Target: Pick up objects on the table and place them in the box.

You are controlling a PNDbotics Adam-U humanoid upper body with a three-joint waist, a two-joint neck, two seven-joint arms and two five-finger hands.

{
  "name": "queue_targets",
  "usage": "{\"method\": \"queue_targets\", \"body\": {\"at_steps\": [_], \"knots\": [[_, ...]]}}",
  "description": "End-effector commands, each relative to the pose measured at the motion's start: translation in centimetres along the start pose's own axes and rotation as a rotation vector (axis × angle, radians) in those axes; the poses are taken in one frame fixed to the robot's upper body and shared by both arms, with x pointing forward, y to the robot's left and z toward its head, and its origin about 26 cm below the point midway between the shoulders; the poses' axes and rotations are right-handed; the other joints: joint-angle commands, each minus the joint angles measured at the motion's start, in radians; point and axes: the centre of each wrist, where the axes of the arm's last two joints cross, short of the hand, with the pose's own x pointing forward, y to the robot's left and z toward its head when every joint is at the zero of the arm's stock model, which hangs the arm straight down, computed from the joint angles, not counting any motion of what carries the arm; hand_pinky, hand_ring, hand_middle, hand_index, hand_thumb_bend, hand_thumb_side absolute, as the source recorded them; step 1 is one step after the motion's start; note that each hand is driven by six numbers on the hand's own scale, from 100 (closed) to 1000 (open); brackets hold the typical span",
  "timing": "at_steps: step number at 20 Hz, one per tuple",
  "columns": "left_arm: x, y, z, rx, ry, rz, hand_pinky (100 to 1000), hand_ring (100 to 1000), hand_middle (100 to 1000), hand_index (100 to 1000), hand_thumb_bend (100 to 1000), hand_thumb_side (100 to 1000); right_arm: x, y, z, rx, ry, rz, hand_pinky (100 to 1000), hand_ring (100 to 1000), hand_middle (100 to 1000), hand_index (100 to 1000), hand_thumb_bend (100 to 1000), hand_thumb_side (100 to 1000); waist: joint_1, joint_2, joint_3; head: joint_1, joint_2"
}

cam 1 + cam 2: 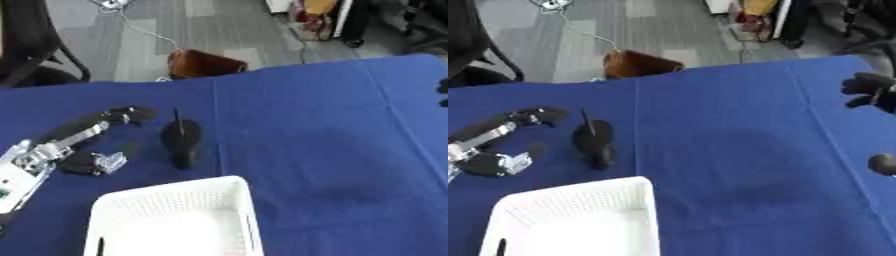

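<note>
The left hand (118,116) hovers low over the blue table (332,130), fingers extended, gripping nothing. Just right of it stands a black cup with a straw, behind the white box (175,220). The right hand (872,90) shows at the far edge; finger state indeterminate.

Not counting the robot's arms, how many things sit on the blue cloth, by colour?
Black: 1, rounded object with a thin stick.
White: 1, mesh box.
Total: 2.
The pale bit by the left hand may belong to it.
</note>
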Motion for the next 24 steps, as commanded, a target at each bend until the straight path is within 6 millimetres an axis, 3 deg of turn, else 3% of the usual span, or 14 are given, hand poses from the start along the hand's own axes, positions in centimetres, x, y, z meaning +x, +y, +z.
{"method": "queue_targets", "body": {"at_steps": [1,7,15,24], "knots": [[-0.5,2.3,1.2,-0.138,-0.074,-0.117,843,1000,935,978,100,669,0.6,-1.1,-0.2,0.348,-0.272,0.269,735,831,821,935,850,677,-0.001,-0.023,-0.003,0.016,-0.015],[-1.9,2.2,2.3,-0.122,-0.013,-0.113,841,1000,934,978,100,673,0.5,-0.7,-0.5,0.345,-0.277,0.263,736,831,821,935,851,678,-0.001,-0.032,-0.009,0.023,-0.017],[-1.8,2.4,1.9,-0.11,-0.042,-0.112,835,1000,931,980,100,672,0.6,-0.5,-0.9,0.343,-0.288,0.26,737,832,822,935,850,679,-0.003,-0.032,-0.023,0.032,-0.026],[0.2,3.4,-1.3,-0.139,-0.172,-0.104,833,1000,934,984,100,685,1.1,-0.3,-2.3,0.338,-0.328,0.262,739,833,823,936,850,679,0.001,-0.014,-0.067,0.071,-0.044]]}}
